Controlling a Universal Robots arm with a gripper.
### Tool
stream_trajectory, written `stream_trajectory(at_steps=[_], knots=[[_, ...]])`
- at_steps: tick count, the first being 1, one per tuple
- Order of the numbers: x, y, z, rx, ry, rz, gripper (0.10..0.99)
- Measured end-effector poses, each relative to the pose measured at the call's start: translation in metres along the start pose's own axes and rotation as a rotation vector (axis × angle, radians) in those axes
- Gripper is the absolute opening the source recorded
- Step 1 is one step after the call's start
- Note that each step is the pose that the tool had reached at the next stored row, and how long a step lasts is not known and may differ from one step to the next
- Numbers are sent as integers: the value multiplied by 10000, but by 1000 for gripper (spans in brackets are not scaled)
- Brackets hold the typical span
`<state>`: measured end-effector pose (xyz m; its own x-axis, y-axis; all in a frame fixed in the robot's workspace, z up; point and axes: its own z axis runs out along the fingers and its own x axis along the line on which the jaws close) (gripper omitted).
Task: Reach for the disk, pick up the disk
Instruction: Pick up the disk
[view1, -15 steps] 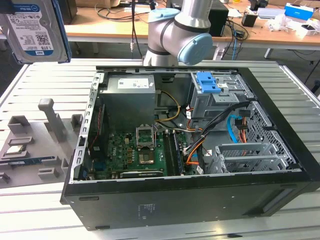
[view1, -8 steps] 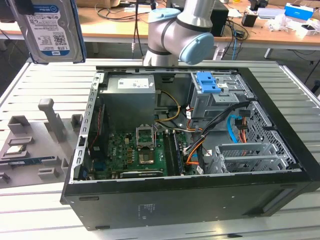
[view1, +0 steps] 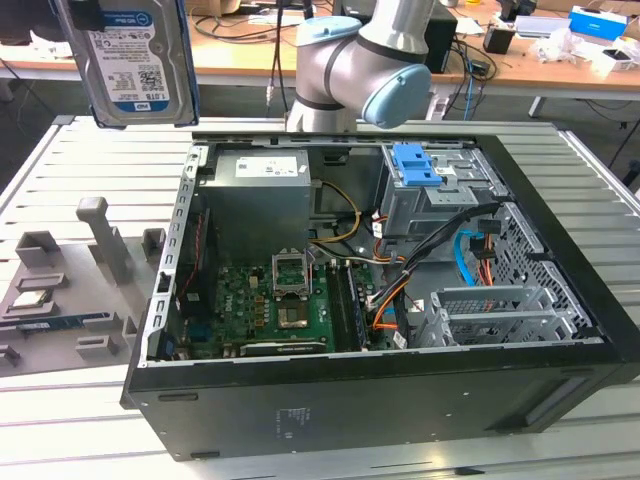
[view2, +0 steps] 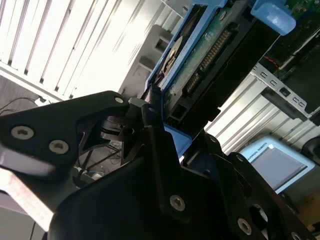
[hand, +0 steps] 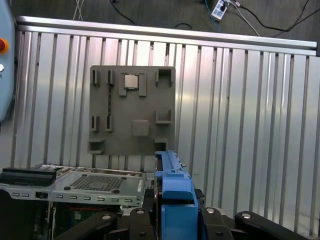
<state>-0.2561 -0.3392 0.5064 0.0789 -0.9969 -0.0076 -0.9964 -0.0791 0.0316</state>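
Your gripper (view2: 162, 122) is shut tight on the disk (view1: 135, 60), pinching its blue frame in the second wrist view. In the exterior view, the disk hangs up in the air, label facing you. It is on that view's left, above the slatted metal table (view1: 60, 420) and apart from the open computer case (view1: 380, 380).
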Motion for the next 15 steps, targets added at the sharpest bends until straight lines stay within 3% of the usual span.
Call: stream_trajectory(at_steps=[3,5,11,15], knots=[[13,-169,-6,-2,1,1,369],[20,-244,-8,-1,0,-1,369],[47,-590,-19,-1,0,0,369],[57,-722,-24,-1,0,1,369]])
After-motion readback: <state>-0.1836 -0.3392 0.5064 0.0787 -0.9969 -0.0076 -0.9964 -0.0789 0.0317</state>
